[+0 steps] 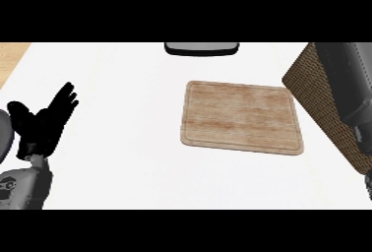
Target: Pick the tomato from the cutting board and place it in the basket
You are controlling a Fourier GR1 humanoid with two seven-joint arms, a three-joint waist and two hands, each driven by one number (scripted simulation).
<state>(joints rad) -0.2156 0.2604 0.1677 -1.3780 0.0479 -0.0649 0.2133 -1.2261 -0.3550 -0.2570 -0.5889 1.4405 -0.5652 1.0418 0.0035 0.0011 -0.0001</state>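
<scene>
The wooden cutting board (242,117) lies flat at the middle of the white counter, and its top is bare. No tomato shows anywhere in the head view. The brown woven basket (320,101) stands at the right edge, tilted in the view, with only its near wall showing. My grey right forearm (349,83) reaches over the basket and covers its inside; the right hand itself is out of sight. My left hand (45,120) rests at the far left with its fingers up and straight, holding nothing.
A dark grey rounded object (201,48) sits at the counter's far edge, above the board. A strip of light wood (13,59) borders the counter at the top left. White counter (123,147) stretches between my left hand and the board.
</scene>
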